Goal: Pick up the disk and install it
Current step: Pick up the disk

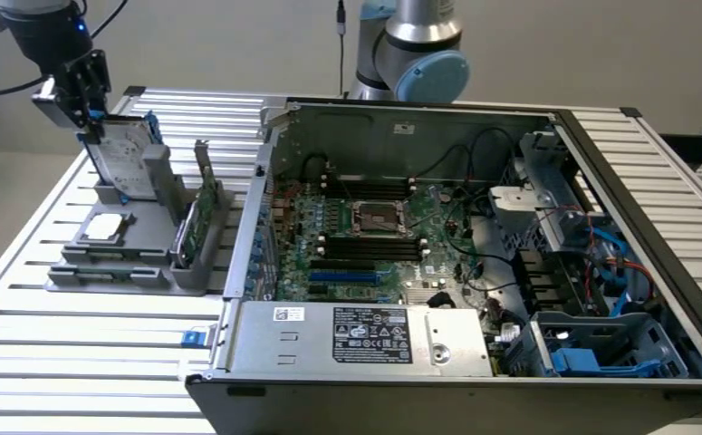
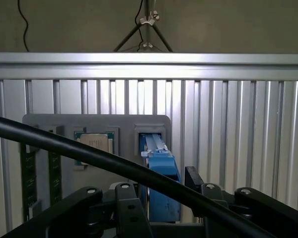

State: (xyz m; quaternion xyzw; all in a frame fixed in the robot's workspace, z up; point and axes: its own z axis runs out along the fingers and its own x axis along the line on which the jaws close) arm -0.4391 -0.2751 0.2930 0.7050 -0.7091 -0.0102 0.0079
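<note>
The disk (image 1: pixel 127 159) stands on edge in a slot of the grey holder (image 1: pixel 121 263) at the exterior view's left, its silver face and blue carrier showing. My gripper (image 1: pixel 89 122) hangs right over its upper end. In the wrist view the disk's blue carrier edge (image 2: pixel 161 163) runs up between my black fingers (image 2: pixel 196 181). The gripper (image 2: pixel 164 198) is open, one jaw on each side of the disk with a small gap on both sides.
The holder also carries a small square silver chip (image 1: pixel 105 227), a thin green card (image 1: pixel 199 213) and memory sticks (image 2: pixel 27 173). The open computer case (image 1: pixel 447 236) lies to the exterior view's right, with blue drive bays (image 1: pixel 592 353) in its near corner. A black cable (image 2: pixel 64 146) crosses the wrist view.
</note>
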